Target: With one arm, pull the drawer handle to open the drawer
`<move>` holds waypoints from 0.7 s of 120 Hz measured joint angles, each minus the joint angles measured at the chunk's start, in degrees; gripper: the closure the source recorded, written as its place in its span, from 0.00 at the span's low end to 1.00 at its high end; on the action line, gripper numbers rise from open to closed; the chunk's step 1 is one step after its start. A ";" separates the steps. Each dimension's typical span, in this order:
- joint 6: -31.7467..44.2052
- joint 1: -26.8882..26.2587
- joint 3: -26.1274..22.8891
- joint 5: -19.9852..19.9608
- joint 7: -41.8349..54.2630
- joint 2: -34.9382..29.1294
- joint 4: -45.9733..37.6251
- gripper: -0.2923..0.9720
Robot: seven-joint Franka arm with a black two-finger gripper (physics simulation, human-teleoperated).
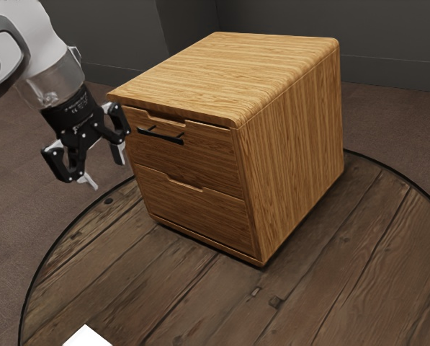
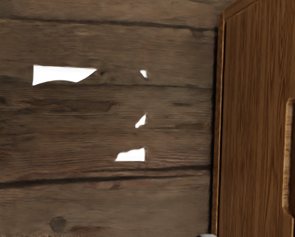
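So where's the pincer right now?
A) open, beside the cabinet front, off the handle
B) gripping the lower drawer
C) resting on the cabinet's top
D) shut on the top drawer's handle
A: the pincer hangs open at the exterior view's left of the black handle, with its fingers not around it.

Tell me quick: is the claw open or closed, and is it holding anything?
Claw: open, holding nothing; the top drawer handle is not between its fingers.
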 joint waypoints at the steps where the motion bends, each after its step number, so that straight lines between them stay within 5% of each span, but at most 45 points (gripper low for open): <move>1: -0.36 -0.08 0.04 0.06 -0.06 0.05 -0.02 0.28; 24: -6.25 -2.84 0.09 4.00 -1.33 -0.81 -0.45 0.26; 34: -7.15 -3.82 0.17 5.02 -1.96 3.89 7.32 0.25; 84: 3.67 -1.46 0.19 4.41 -4.14 12.97 14.30 0.23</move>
